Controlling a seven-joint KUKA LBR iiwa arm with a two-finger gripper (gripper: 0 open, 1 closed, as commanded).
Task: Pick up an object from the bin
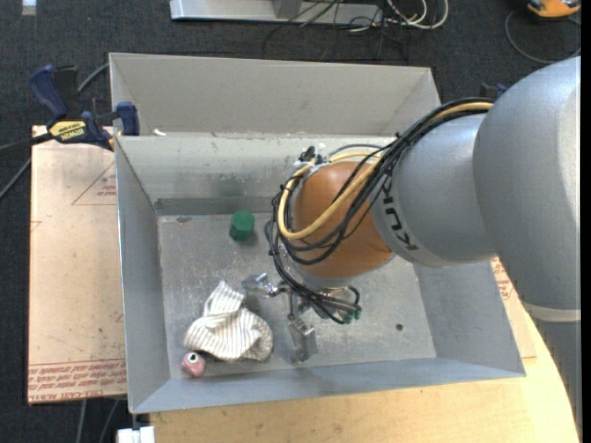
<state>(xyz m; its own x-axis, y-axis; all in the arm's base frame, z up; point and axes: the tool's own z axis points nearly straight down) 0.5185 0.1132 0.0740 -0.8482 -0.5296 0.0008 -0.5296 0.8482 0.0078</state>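
Three loose items in bin (138, 275): green plug (242, 226), crumpled white cloth (231, 332), pink ball (193, 364). Hand (300, 332) low just beside cloth, presumably for pickup; clenched or released, cannot tell.

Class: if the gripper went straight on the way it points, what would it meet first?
Probably the bare bin floor, just right of the crumpled white cloth; nothing seems to lie under the gripper, though depth is unclear.
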